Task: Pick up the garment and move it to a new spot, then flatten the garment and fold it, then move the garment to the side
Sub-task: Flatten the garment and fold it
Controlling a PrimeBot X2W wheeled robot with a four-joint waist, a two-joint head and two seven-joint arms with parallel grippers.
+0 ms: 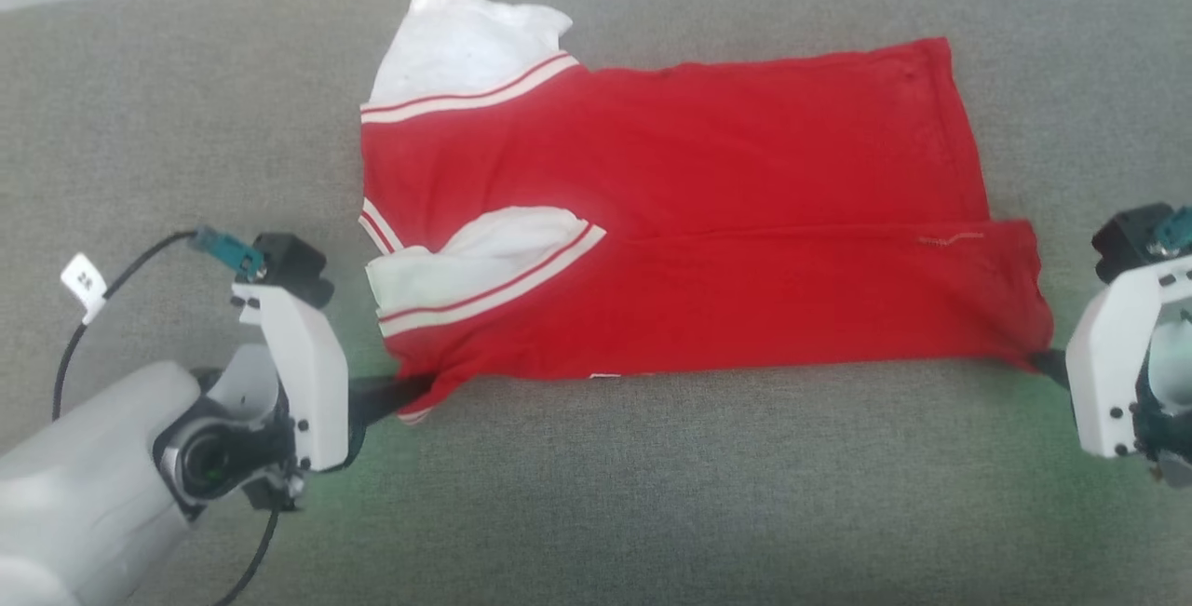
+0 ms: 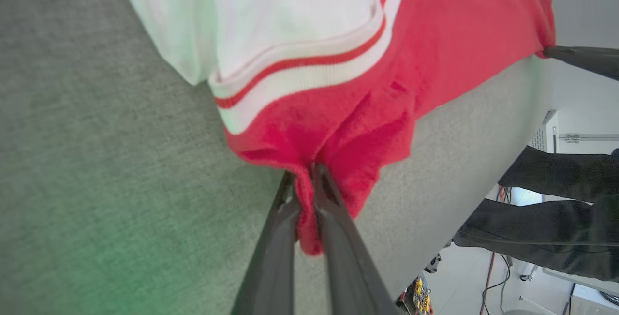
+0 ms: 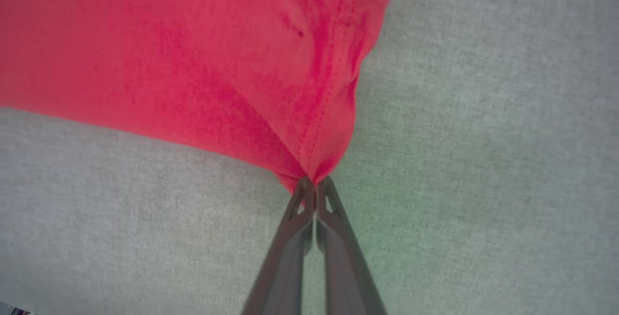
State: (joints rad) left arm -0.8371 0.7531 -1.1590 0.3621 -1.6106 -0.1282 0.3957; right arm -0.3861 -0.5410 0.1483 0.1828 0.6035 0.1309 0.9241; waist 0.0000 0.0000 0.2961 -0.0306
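Garment (image 1: pixel 708 243) lies spread on the grey cloth-covered table (image 1: pixel 652 513), across the middle and upper part of the head view, long axis left to right. White sleeves sit at the left end: one rumpled toward the upper left, the other laid across the red body at centre left, stripe trim showing. The hem is at the right end. A straight edge runs across the red cloth at mid-height, so the near half looks already turned over onto the far half; number print not seen. Left tool (image 1: pixel 421 386) is clamped on the near left corner, with red cloth bunched between its closed fingers (image 2: pixel 333 208) in the left wrist view. Right tool (image 1: pixel 1043 360) is pinched shut on the near right hem corner, and the right wrist view shows cloth gathered to a point at its tips. Near edge between the two grips looks drawn fairly straight. Judgement: placing and flattening look done, with a first fold probably in. Folding is underway with both near corners held. Remaining: the rest of the fold, tidying the far sleeve, then shifting the bundle aside.
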